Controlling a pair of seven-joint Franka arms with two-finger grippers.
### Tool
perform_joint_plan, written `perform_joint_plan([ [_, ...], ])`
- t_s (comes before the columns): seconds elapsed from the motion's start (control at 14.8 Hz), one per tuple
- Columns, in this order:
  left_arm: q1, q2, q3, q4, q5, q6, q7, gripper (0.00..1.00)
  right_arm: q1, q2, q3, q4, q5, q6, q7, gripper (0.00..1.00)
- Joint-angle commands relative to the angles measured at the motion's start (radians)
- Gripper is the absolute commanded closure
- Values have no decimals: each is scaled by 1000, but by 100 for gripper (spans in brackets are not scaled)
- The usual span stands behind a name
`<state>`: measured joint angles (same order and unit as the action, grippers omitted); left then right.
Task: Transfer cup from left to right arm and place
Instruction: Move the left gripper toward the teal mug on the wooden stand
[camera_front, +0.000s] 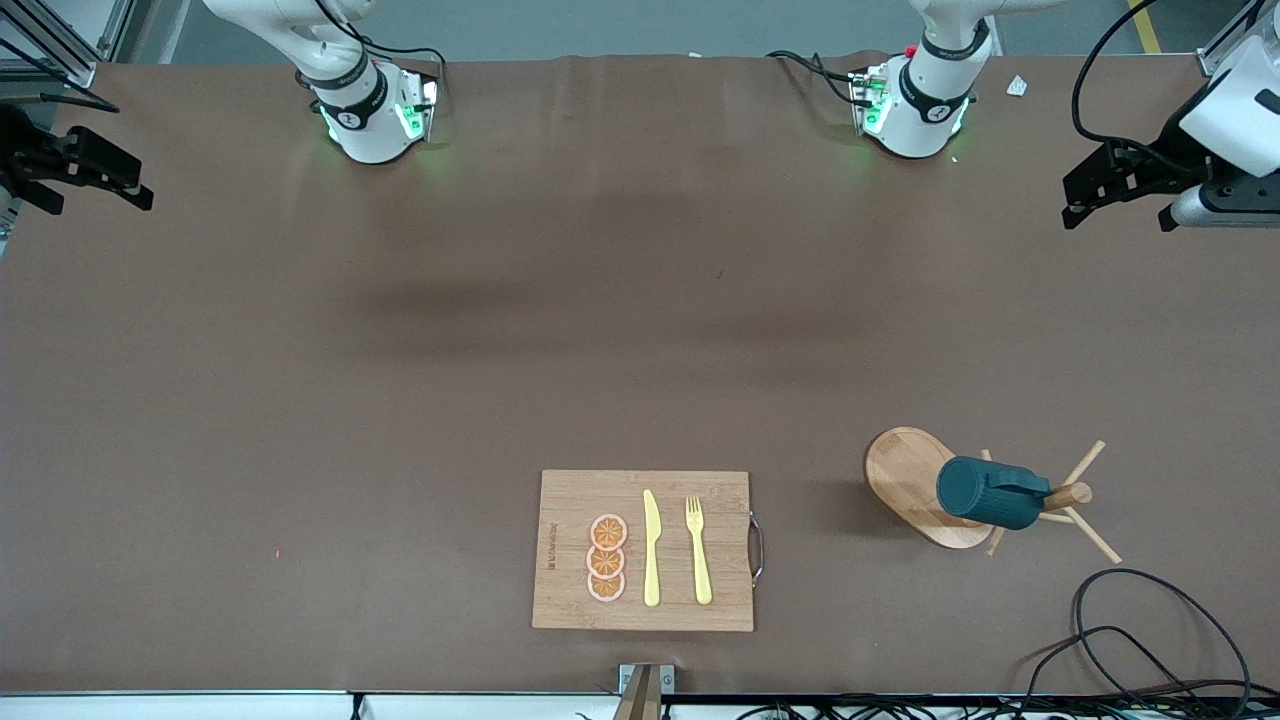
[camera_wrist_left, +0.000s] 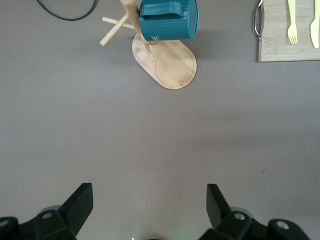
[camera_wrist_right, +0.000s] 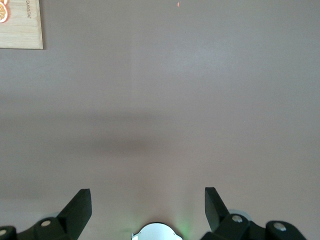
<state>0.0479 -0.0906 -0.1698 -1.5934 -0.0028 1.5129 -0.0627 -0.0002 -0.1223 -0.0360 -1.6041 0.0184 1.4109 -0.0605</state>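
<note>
Closest to the front camera lies a bamboo cutting board (camera_front: 643, 550) on the brown table (camera_front: 400, 400), carrying three orange slices (camera_front: 607, 558), a yellow knife (camera_front: 651, 548) and a yellow fork (camera_front: 698, 550). Toward the left arm's end of the table stands a wooden mug tree (camera_front: 915, 480), and the dark teal cup (camera_front: 990, 493) hangs tipped on its side on one of the pegs, above the oval base. Both arms wait high up at the table's two ends, the left tool (camera_wrist_left: 147, 210) and the right tool (camera_wrist_right: 147, 212) each spread wide and holding nothing.
</note>
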Motion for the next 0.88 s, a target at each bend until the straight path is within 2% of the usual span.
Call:
perform_joint_plan([
  [0.0, 4, 5, 1, 10, -13, 6, 12, 0, 3, -25, -1, -16, 6, -9, -8, 0],
  [0.2, 6, 15, 3, 21, -11, 7, 1, 0, 6, -25, 13, -16, 0, -7, -10, 0],
  [0.34, 6, 72, 9, 87, -3, 6, 15, 0, 6, -25, 15, -14, -3, -7, -12, 0],
  [0.47, 10, 104, 10, 98, -5, 7, 15, 0, 5, -25, 15, -14, -3, -7, -12, 0],
  [0.81, 70, 179, 16, 84, -16, 131, -84, 0, 5, -25, 15, -14, -3, -7, -12, 0],
])
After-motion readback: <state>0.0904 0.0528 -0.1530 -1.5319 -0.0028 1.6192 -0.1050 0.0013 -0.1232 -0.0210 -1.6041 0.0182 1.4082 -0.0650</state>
